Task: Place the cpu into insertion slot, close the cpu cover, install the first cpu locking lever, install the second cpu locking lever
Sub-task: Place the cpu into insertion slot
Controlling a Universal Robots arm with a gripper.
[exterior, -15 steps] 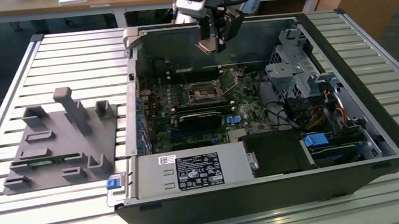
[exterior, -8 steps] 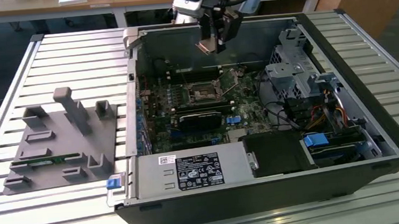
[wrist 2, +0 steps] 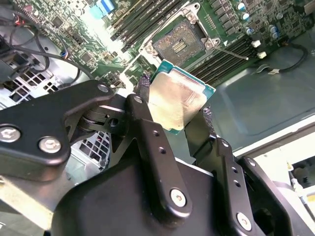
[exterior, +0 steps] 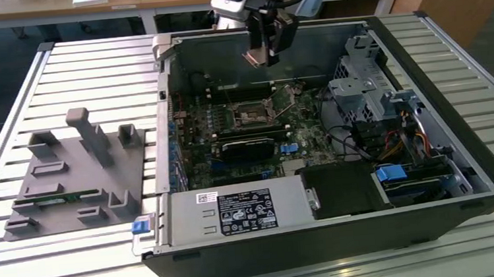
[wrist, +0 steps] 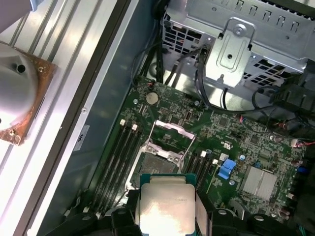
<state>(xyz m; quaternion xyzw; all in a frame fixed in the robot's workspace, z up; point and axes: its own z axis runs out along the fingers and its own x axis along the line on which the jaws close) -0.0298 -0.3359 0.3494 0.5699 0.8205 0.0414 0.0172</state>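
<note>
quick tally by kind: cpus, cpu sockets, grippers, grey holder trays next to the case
cpu: 1
insertion slot: 1
gripper: 1
grey holder tray: 1
total: 4

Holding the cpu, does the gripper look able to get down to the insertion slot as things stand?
Probably yes. The gripper hangs above the open computer case, shut on the cpu. The insertion slot lies bare below it, the cpu cover seemingly swung back, and nothing stands between them.
</note>
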